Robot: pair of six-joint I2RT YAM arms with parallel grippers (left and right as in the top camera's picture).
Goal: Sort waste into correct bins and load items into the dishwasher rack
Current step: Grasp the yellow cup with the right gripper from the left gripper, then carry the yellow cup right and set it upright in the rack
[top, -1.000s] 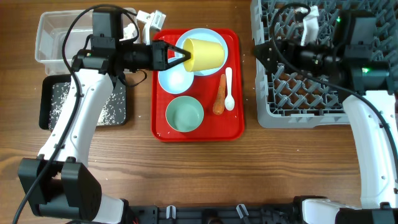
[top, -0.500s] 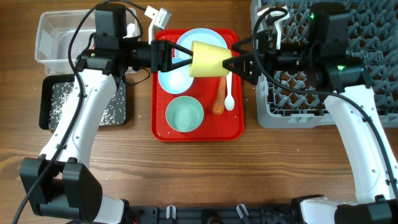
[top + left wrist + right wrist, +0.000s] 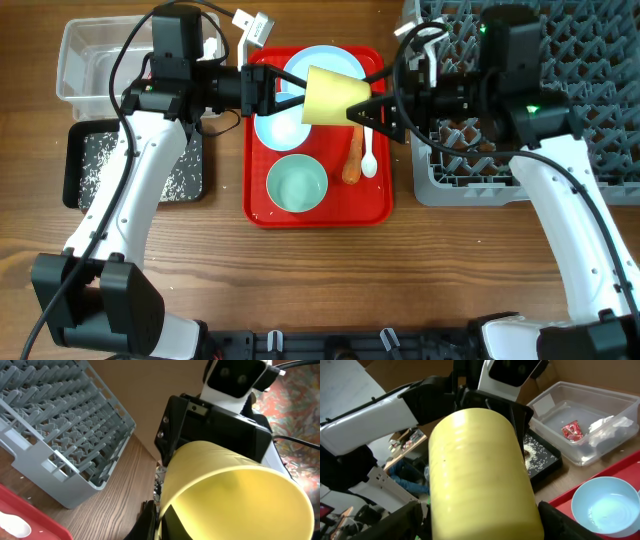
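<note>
Midair, the left claw (image 3: pixel 298 92) pinches the rim of the small yellow cup (image 3: pixel 333 96) (lying sideways), right claw (image 3: pixel 366 106) spread around its base.

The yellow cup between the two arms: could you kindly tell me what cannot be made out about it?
- Right wrist view: the yellow cup fills the middle; whether the right pincer presses it is cut off by the lower edge.
- Left wrist view: where the left pincer holds the rim is cut off below.

A yellow cup (image 3: pixel 330 97), red tray (image 3: pixel 378 205), blue plate (image 3: pixel 322 56), mint-green bowl (image 3: pixel 297 185), grey lattice rack (image 3: pixel 605 95).
</note>
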